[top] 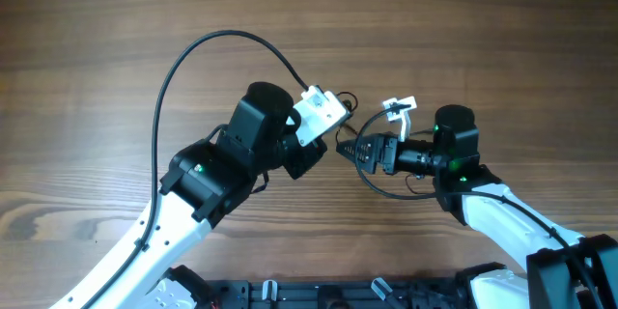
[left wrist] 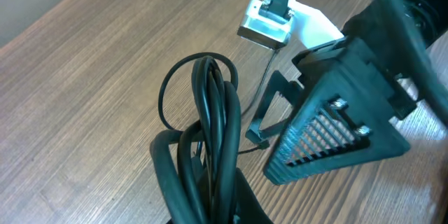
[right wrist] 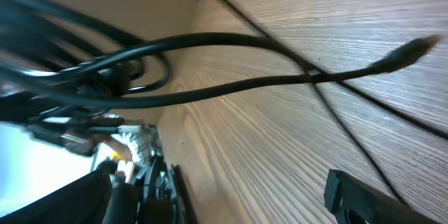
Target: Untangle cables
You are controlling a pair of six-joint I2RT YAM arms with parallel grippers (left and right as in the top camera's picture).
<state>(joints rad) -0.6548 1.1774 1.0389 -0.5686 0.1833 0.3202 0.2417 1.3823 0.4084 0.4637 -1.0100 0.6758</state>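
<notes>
My left claw (top: pixel 335 146) is pressed together on the cables (left wrist: pixel 210 105), very thin black rubbery cords bunched into a loose knot. From the left wrist view the bundle rises out of my grip and fans into a narrow loop well above the brown wood-grain table (left wrist: pixel 84 77). My right claw (top: pixel 359 151) stands wide apart right beside that bundle, holding nothing. From its own wrist view, strands cross in front of it, and one ends in a small tapered plug tip (right wrist: pixel 413 47) hanging free over the wood.

I judge the step in hand to be picking one strand with the right claw. To do it well I should go for a single cord, ideally the one leading to that free tip, not the whole bunch. Closing on several cords would only tighten the knot. I want the left grip firm and steady as an anchor, the right jaws straddling one strand near where it leaves the knot. Then I should draw outward slowly, away from the left claw, watching that the loop opens rather than cinches.
</notes>
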